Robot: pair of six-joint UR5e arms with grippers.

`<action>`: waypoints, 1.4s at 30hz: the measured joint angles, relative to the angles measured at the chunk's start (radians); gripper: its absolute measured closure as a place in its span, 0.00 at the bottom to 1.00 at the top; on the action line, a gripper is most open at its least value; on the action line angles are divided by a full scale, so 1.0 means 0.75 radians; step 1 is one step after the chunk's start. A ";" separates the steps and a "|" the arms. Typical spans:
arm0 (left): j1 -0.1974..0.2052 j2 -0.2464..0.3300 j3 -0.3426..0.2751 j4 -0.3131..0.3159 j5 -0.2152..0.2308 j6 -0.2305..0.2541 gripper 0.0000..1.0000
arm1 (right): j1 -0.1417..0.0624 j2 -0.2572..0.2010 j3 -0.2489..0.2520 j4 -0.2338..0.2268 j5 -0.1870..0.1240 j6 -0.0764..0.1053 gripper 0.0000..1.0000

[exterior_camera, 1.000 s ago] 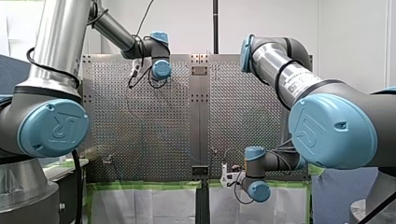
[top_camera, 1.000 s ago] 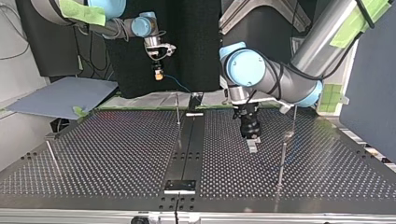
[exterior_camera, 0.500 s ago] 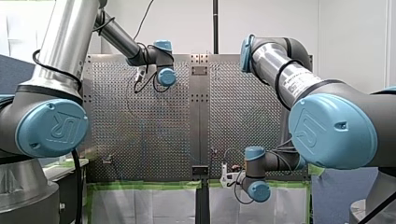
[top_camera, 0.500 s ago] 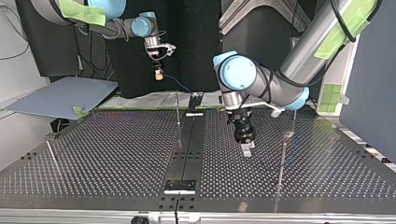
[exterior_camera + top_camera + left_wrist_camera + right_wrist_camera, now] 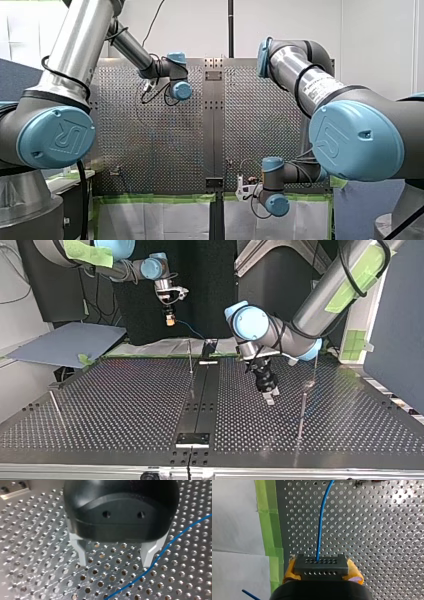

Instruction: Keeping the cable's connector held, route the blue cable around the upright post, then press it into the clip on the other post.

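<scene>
Blue cable (image 5: 320, 530), connector (image 5: 321, 565) clamped in right end effector (image 5: 322, 573), left end effector (image 5: 114, 563) spread, empty

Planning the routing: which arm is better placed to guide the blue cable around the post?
Likely left: the left tool hangs open over the cable; the right tool is shut on the connector.

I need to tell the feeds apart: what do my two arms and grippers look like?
My left arm and my right arm are silver tubes with grey joints and blue caps marked UR, with black cables alongside. My left gripper has a black body and pale metal fingers; my right gripper has a black body and yellow pads.
</scene>
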 joint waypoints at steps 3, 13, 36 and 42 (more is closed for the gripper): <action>0.000 0.000 0.000 0.017 -0.015 0.030 0.00 | 0.000 0.000 0.000 0.000 0.000 0.000 1.00; -0.002 -0.011 0.009 0.033 0.027 0.055 0.00 | 0.001 0.000 0.000 0.000 0.000 0.001 1.00; 0.080 -0.090 0.078 -0.075 0.178 -0.022 0.00 | 0.002 0.000 0.000 -0.003 0.000 0.002 1.00; 0.087 -0.090 0.078 -0.089 0.231 -0.042 0.00 | 0.001 0.000 0.000 -0.003 -0.001 0.002 1.00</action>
